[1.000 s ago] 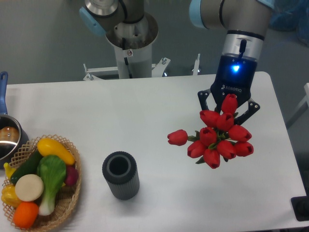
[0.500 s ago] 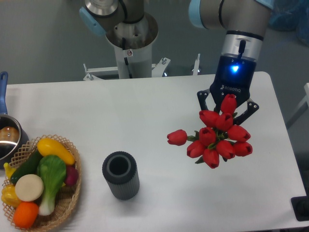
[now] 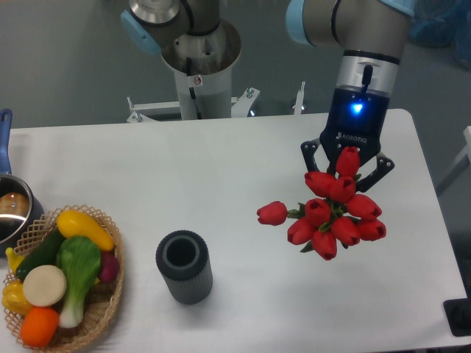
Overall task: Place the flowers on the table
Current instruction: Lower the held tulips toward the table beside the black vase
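The flowers (image 3: 329,213) are a bunch of red tulip buds over the right part of the white table (image 3: 221,169), with one bud sticking out to the left. My gripper (image 3: 344,176) comes down from above and behind them. Its dark fingers (image 3: 311,153) show on both sides of the top buds. The fingertips and stems are hidden behind the buds. The bunch moves together with the gripper, so it is held. I cannot tell whether the flowers touch the table.
A dark cylinder vase (image 3: 184,266) stands empty at the front centre. A wicker basket (image 3: 103,309) of vegetables sits at the front left. A metal pot (image 3: 13,209) is at the left edge. The robot base (image 3: 199,66) is behind the table.
The gripper and the bunch have shifted together a few pixels downward in the view. Nothing else has moved.
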You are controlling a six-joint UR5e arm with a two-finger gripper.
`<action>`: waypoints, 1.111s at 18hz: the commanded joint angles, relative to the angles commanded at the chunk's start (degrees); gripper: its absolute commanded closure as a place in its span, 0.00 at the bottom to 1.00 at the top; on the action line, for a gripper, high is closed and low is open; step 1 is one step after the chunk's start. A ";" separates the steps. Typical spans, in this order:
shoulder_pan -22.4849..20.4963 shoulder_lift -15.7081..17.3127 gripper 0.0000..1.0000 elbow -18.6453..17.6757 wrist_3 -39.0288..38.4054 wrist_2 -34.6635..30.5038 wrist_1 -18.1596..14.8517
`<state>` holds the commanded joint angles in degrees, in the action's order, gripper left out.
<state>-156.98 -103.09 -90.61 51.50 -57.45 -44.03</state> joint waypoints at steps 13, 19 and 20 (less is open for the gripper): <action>9.23 -6.24 0.79 -2.55 6.50 -22.35 -2.98; 11.87 -8.79 0.79 -4.84 9.31 -28.68 -4.13; 12.13 -9.66 0.79 -4.75 9.40 -28.68 -4.04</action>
<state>-144.85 -112.75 -95.36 60.91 -86.13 -48.08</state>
